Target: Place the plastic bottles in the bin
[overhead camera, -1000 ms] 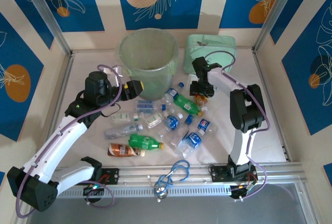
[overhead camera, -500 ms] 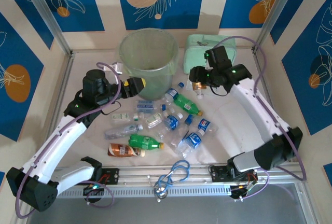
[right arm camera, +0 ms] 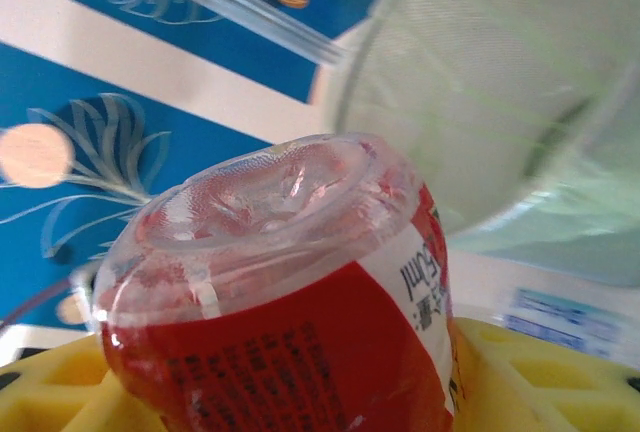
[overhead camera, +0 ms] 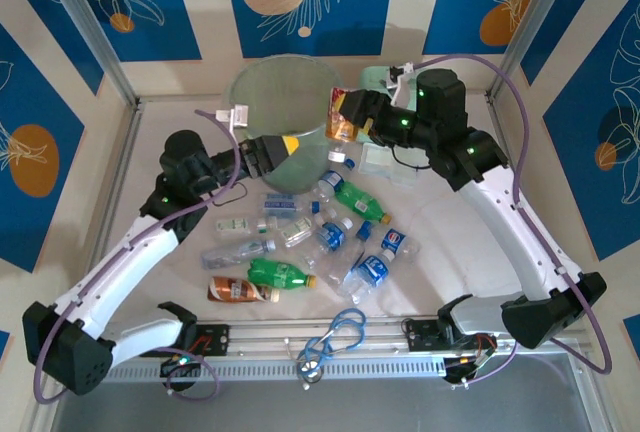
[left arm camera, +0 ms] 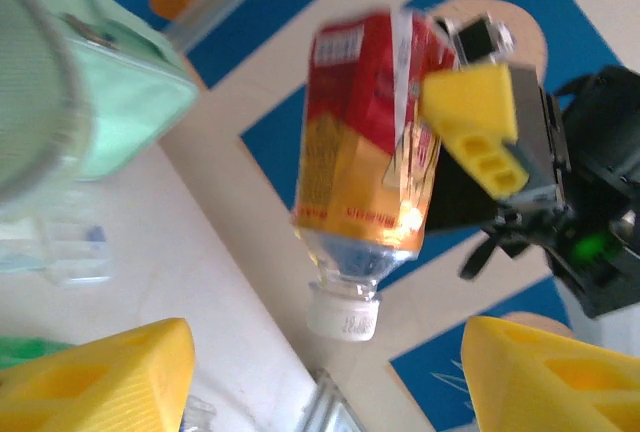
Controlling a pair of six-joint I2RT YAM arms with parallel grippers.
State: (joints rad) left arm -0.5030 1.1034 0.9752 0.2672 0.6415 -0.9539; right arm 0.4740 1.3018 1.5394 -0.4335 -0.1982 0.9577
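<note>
The bin (overhead camera: 283,102) stands at the back centre, tall and pale green; in the right wrist view the bin (right arm camera: 500,82) is close ahead. My right gripper (overhead camera: 357,118) is shut on a red-labelled bottle (overhead camera: 342,114), held in the air beside the bin's right rim. From the left wrist that bottle (left arm camera: 375,142) hangs with its white cap down. From the right wrist its clear base (right arm camera: 270,222) faces the camera above my right gripper (right arm camera: 290,402). My left gripper (overhead camera: 284,145) hangs open in front of the bin with nothing between its fingers (left arm camera: 100,382). Several plastic bottles (overhead camera: 330,237) lie on the table.
A mint-green zip case (overhead camera: 385,80) lies right of the bin, partly behind my right arm, and the same case (left arm camera: 120,102) shows from the left wrist. Among the bottles are a green one (overhead camera: 280,273) and a brown-orange one (overhead camera: 237,291). A blue cord loop (overhead camera: 335,337) rests on the front rail.
My right arm has lifted the red-labelled bottle from the table near the case up to the bin's right rim. My left gripper has risen and moved right, toward the bin's front.
</note>
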